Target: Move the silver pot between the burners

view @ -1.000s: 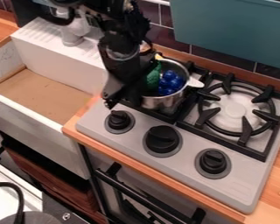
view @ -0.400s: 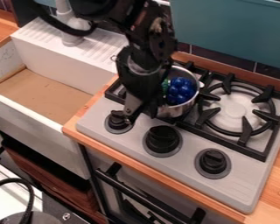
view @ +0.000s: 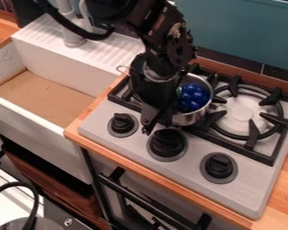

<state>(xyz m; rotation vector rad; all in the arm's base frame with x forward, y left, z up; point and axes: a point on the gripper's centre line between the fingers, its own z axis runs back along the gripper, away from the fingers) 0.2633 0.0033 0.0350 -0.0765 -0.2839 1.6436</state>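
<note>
I see the round silver metal pot (view: 190, 118) on the stove side of my camera view, near the middle, where the two black metal grates (view: 197, 133) meet. Its round mouth points up, and I see no long side to its bowl. My arm hides its left side, so I can't tell which way a handle points. Inside are shiny blue round balls, bunched like grapes (view: 193, 97), with a bit of something green (view: 180, 91) beside them.

My black arm (view: 164, 40) comes in from the top and leans down to the right. The black end effector (view: 158, 126) hangs low at the pot's left side, tips down. I can't tell if it is spread, pressed together or pinching the pot.

The black middle knob (view: 167, 142) is just in front of them both. The right burner (view: 241, 114) is close by on the pot's right, with its black prongs sticking up. Behind the pot runs the wooden back edge (view: 231, 69) of the surface. The white sink (view: 35, 119) is off to the left, past the stove's edge.
</note>
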